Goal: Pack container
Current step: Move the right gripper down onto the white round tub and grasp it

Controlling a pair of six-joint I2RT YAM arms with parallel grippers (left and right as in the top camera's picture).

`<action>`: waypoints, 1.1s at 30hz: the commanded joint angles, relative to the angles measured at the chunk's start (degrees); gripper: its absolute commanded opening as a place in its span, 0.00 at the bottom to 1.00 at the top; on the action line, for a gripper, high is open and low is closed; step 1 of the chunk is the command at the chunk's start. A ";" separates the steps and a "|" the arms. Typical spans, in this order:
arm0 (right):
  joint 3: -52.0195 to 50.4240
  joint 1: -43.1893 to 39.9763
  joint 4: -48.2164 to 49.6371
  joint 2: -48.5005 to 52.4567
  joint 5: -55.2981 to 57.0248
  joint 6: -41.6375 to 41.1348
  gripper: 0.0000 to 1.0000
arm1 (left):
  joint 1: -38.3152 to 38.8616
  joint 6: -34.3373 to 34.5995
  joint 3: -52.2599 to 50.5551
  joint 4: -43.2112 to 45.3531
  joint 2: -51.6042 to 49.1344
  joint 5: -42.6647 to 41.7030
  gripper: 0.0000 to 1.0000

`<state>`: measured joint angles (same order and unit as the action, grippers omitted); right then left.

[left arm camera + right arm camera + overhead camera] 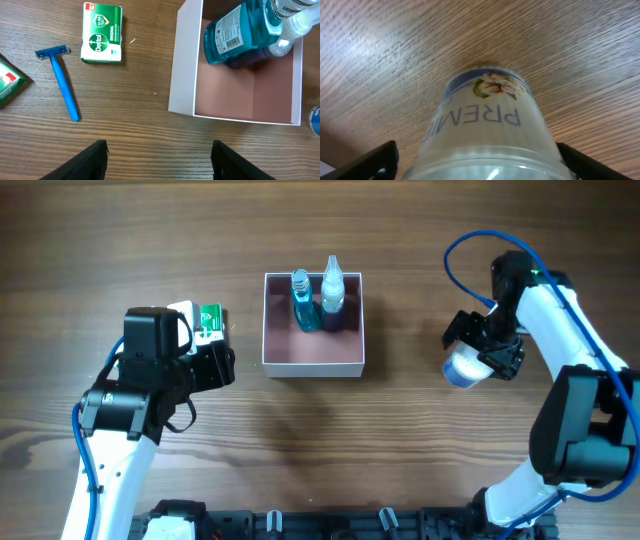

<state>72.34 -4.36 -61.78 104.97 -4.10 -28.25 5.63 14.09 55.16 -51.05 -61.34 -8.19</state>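
The right gripper is closing on a round jar, near the right edge of the table. The left gripper is wide apart with nothing in it, near the left edge. Just past it lie a blue razor and a green soap box. The container sits in the middle of the table, with a blue bottle and a clear bottle at its far side.

1. The table is brown wood, grained and matt.
2. The container looks like smooth, matt card.
3. The blue bottle is clear, glossy plastic.
4. The razor is blue plastic.
5. The jar is translucent, faintly ribbed plastic.
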 commanded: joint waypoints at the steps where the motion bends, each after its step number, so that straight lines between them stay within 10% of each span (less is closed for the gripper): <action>1: -0.35 1.44 0.72 1.07 -0.74 -0.15 0.91 | 0.26 -0.13 1.22 -0.02 -0.28 0.33 0.67; 25: -0.33 1.73 0.94 0.94 -0.22 -0.26 0.64 | 0.26 -0.13 1.22 -0.04 -0.28 0.31 0.66; 33: 3.85 2.60 -0.57 -3.54 0.04 1.81 0.24 | 0.26 -0.13 1.22 -0.04 -0.28 0.31 0.66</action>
<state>72.64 -2.79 -61.45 104.84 -4.05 -28.10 5.63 14.09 55.16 -51.05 -61.34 -8.21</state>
